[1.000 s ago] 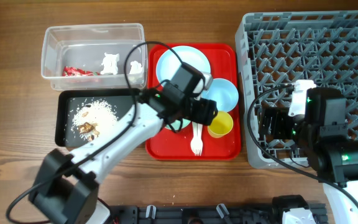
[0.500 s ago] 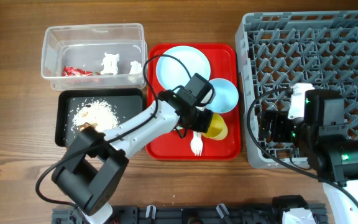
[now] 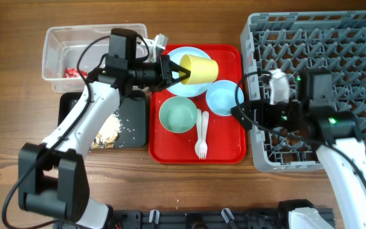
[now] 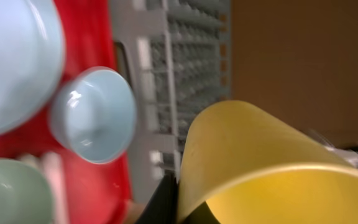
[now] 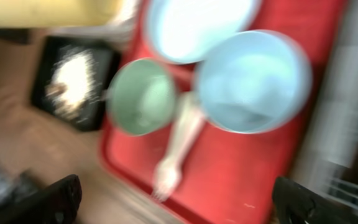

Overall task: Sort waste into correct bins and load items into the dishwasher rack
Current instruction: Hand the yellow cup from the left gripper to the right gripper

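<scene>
My left gripper point(image 3: 180, 71) is shut on the rim of the yellow cup point(image 3: 200, 67), held tipped on its side above the light blue plate point(image 3: 182, 86). In the left wrist view the cup point(image 4: 260, 162) fills the lower right, with a black finger point(image 4: 165, 200) against its wall. On the red tray point(image 3: 230, 147) sit the light blue bowl point(image 3: 225, 98), the pale green bowl point(image 3: 178, 115), and the white fork and spoon point(image 3: 201, 135). My right gripper point(image 3: 241, 114) stands open at the tray's right edge, its fingertips point(image 5: 56, 198) wide beside the light blue bowl. The dishwasher rack point(image 3: 335, 44) lies to the right.
The clear tub point(image 3: 75, 39) at the back left holds a red wrapper point(image 3: 70, 72). In front of it the black tray point(image 3: 132, 121) holds crumbly food scraps point(image 3: 110, 127). My left arm crosses over both bins.
My left gripper has shut on the yellow cup and carried it up and back over the plate. The green bowl now shows. My right arm has swung left to the tray's edge.
</scene>
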Motion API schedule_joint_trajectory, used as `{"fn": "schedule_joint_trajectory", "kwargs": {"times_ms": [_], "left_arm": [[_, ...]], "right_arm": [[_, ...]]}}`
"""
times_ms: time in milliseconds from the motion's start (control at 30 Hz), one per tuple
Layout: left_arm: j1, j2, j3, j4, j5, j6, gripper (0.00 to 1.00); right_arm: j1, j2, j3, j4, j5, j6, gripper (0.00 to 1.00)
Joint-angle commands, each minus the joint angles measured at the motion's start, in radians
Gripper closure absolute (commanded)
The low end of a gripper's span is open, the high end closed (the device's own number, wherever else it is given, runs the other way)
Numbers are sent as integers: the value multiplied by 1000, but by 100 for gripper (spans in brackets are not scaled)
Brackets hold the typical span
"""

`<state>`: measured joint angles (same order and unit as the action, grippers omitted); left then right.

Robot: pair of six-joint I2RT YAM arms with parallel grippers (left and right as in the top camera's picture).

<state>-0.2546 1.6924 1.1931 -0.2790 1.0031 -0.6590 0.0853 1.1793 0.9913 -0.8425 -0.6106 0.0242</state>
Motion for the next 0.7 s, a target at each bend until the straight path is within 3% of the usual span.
{"fn": "schedule_joint_trajectory", "kwargs": {"times_ms": [0, 367, 433, 667], "left_arm": [[-11, 36, 6, 19, 265, -112, 96], [-62, 36, 6, 18, 298, -112, 96], [-63, 36, 6, 18, 298, -112, 96], [-63, 36, 6, 18, 298, -112, 96]], "right_arm": [[2, 99, 14, 68, -385, -115, 0], [2, 294, 14, 479, -794, -126, 0], [2, 301, 14, 545, -862, -124, 9], [2, 301, 14, 674, -861, 9, 15]]}}
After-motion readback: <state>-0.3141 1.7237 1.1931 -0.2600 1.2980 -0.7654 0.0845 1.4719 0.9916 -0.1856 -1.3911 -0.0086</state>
